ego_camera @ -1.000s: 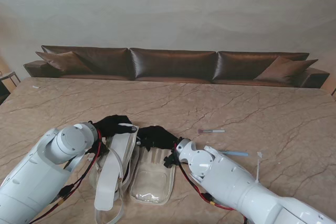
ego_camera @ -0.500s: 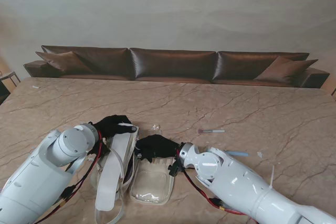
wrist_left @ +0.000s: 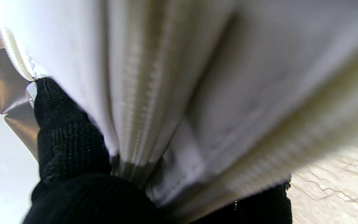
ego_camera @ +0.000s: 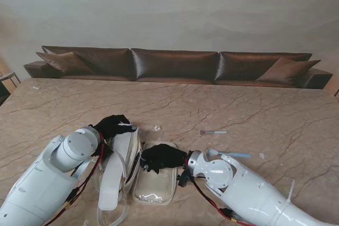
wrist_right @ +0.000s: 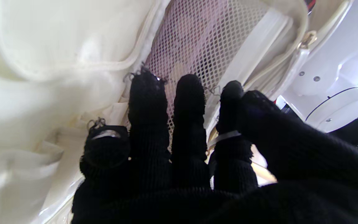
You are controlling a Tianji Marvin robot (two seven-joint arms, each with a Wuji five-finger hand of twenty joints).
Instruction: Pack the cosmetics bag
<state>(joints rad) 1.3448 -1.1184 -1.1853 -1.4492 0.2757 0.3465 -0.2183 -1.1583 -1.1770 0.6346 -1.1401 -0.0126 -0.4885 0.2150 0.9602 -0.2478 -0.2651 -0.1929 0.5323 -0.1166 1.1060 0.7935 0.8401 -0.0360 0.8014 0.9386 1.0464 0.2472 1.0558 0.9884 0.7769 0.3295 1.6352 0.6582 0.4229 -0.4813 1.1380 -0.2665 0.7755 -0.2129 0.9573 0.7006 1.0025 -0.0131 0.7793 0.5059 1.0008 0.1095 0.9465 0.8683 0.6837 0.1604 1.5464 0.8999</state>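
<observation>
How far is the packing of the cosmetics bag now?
Done: the cosmetics bag lies open. In hand: the left hand grips its raised flap, and the right hand pulls at the bag's zipper. Left: the pink-tipped stick and blue stick lie outside on the table.

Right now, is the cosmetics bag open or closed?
Open. The cosmetics bag lies spread open, its mesh pocket exposed under the right hand; the left hand grips one flap.

Two glossy white cylindrical arms with round joint caps; red and black cables along each wrist; left robot hand [ego_camera: 113, 125] and right robot hand [ego_camera: 160, 157] in black knit gloves.
</observation>
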